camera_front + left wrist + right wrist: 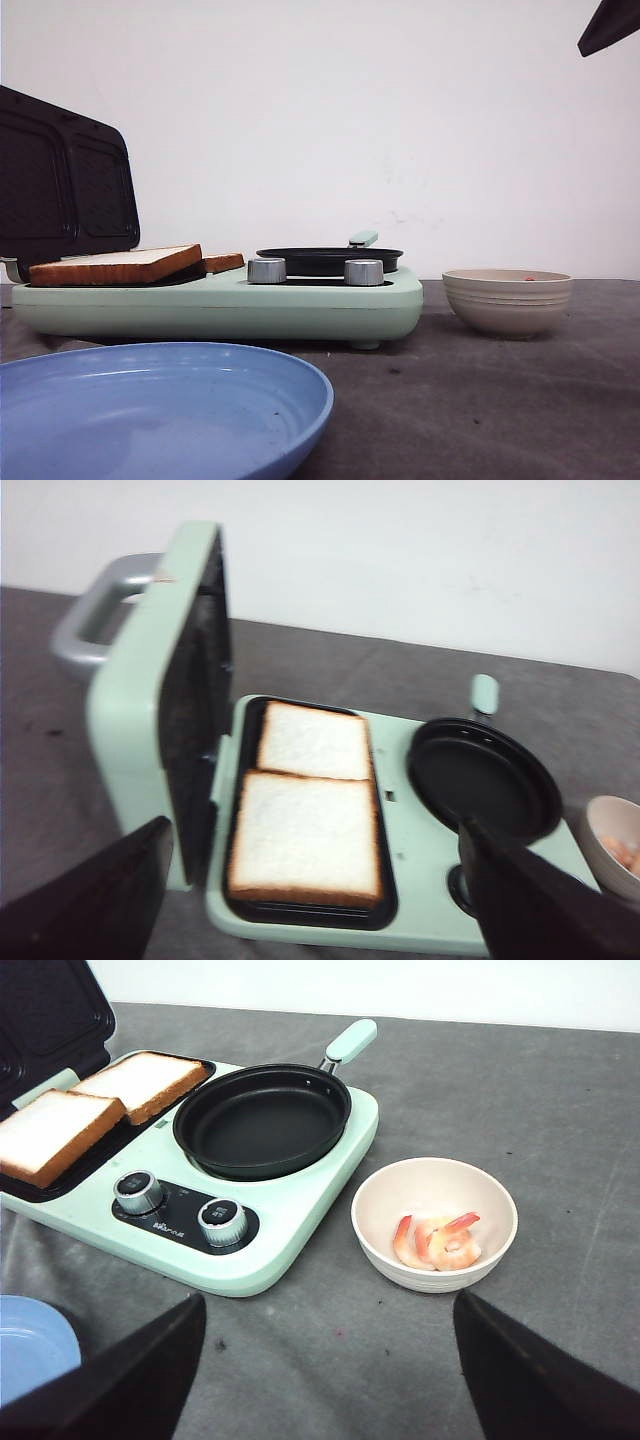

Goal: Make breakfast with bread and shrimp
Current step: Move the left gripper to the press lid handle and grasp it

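Both jaws spread wide and empty, left above bread (310, 810), right above shrimp (437, 1241) in bowl (380, 1230)

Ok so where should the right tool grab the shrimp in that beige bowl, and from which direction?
Probably from straight above. The shrimp lie curled on the floor of the bowl, whose raised wall blocks any sideways approach. Pinch one across the thick middle of its curved body, not the thin red tail. The right tool looks open and sits nearest the bowl.

two bread slices (308, 815) lie side by side in sandwich maker (420, 875).
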You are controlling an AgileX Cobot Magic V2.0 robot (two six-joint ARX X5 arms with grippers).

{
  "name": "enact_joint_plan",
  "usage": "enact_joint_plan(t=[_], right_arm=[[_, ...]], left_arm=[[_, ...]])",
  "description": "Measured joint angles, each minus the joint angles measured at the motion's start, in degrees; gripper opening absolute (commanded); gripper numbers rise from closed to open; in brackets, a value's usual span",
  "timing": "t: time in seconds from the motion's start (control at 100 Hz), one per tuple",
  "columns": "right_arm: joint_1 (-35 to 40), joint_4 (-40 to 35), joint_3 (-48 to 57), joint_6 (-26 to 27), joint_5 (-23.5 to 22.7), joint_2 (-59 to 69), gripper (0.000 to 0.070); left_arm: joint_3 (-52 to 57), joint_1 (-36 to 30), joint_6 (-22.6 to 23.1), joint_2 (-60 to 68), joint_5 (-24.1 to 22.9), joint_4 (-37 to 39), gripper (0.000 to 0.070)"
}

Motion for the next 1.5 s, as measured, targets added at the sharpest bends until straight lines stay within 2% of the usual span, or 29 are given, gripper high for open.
enact_joint_plan(t=[0.15,0.31,0.59,0.78,1.1,1.5], right_arm=[[0.0,0.0,0.0,0.0,0.0,0.0,0.0479],[0.0,0.0,0.0,0.0,0.0,0.0,0.0479],[0.0,-2.0,0.0,0.0,0.0,0.0,0.0479],[0.0,-3.3,0.0,0.0,0.0,0.0,0.0479],[0.0,-3.7,0.0,0.0,0.0,0.0,0.0479],[0.0,-3.7,0.0,0.0,0.0,0.0,0.0479]], left_arm=[[4.2,4.6,-1.7,5.7,5.0,-2.1,0.0516],[7.3,10.0,-5.7,9.9,12.1,-2.1,0.0516],[10.8,21.0,-12.7,12.8,22.6,1.3,0.0516],[10.8,25.9,-18.3,15.6,28.3,4.3,0.0516],[10.8,33.0,-22.0,20.9,33.1,6.2,0.0516],[10.8,39.5,-22.2,27.8,36.5,6.9,0.0516]])
